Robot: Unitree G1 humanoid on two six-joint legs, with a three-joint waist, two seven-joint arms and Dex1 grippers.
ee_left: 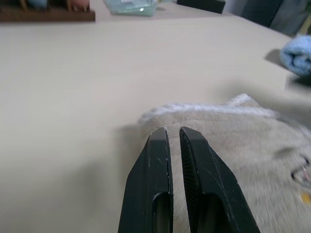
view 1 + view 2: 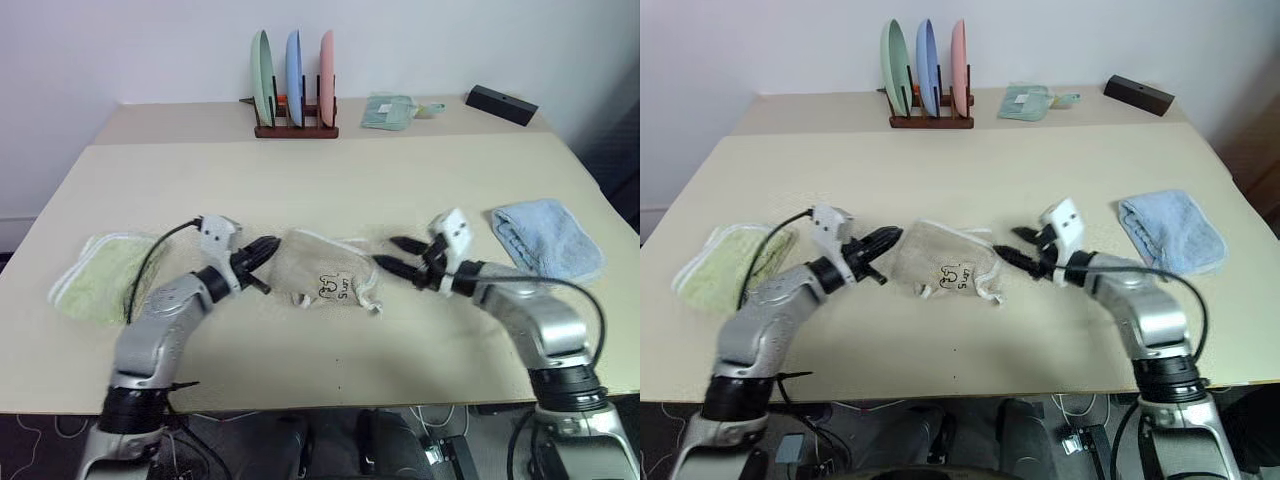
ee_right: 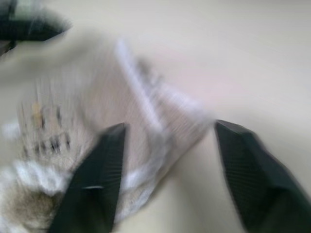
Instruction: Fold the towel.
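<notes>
Left eye view shows you the towel point(image 2: 328, 277) bunched on the surface point(image 2: 330, 180) between both arms, its long axis running left to right. Left gripper point(image 2: 268, 248), jaws nearly shut, hovers just off its left end; right gripper point(image 2: 397, 255), jaws wide, flanks its right end.

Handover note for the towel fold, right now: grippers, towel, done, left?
Left gripper: shut, empty, just off the beige towel's left edge.
Right gripper: open, empty, just off the towel's right edge.
Towel: bunched mid-table, embroidered figure up, between both grippers.
Done: partly gathered, no neat fold yet.
Left: regrasp, finish and flatten the fold.
</notes>
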